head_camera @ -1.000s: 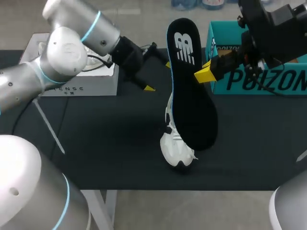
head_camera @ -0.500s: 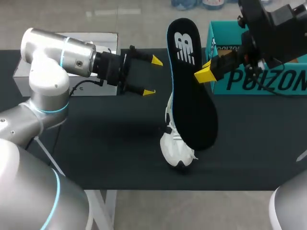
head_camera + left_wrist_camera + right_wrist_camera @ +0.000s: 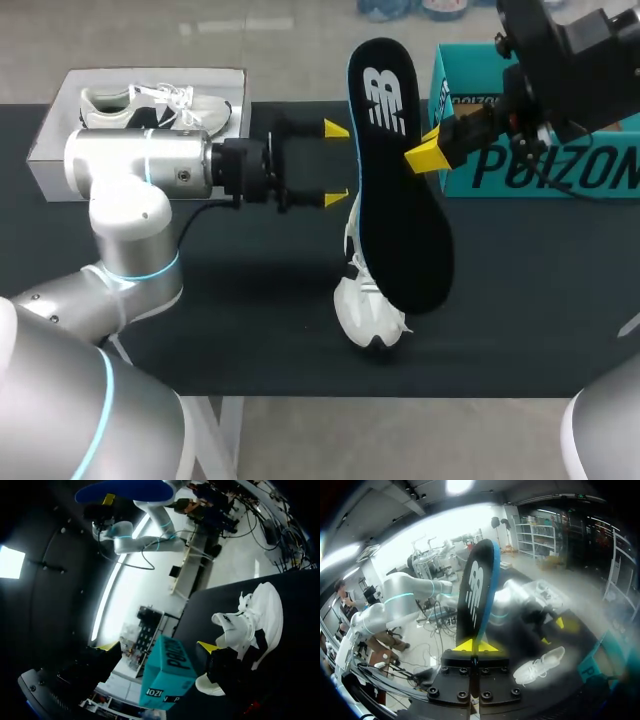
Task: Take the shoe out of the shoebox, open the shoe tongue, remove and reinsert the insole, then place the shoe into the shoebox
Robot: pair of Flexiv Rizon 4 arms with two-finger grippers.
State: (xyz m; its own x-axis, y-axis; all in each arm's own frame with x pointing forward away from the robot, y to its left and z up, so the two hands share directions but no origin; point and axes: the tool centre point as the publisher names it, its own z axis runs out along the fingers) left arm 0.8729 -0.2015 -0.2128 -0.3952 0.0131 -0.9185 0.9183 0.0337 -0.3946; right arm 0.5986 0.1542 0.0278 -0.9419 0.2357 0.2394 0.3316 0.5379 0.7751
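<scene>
Insole: the black insole [image 3: 400, 190] is held off the table, its long axis nearly upright, the logo end on top and the lower end hanging over the shoe.
Right gripper: the right gripper [image 3: 425, 155] is closed on the insole's edge, 1 yellow tip on each face, as the right wrist view confirms.
Left gripper: the left gripper [image 3: 336, 163] is spread wide and holds nothing; its 2 tips are pointed at the insole's blue edge, just beside it, and no contact can be made out.
Shoe: the white shoe [image 3: 367, 295] is standing on the black table [image 3: 230, 300], below and ahead of the left gripper, largely hidden behind the insole in the head view. Its long axis appears to run from the near edge away across the table.
Nearer arm: the left gripper is judged nearer the shoe, and free to steady it; the right is occupied.
Step judged: the insole is out, and reinsertion is not yet done.
Teal shoebox: the teal shoebox [image 3: 545, 160] is set at the far right, behind the right gripper; its inside can be partly seen.
White box: the open white box [image 3: 42, 150] at the far left is seen to hold a second white shoe [image 3: 150, 105].
</scene>
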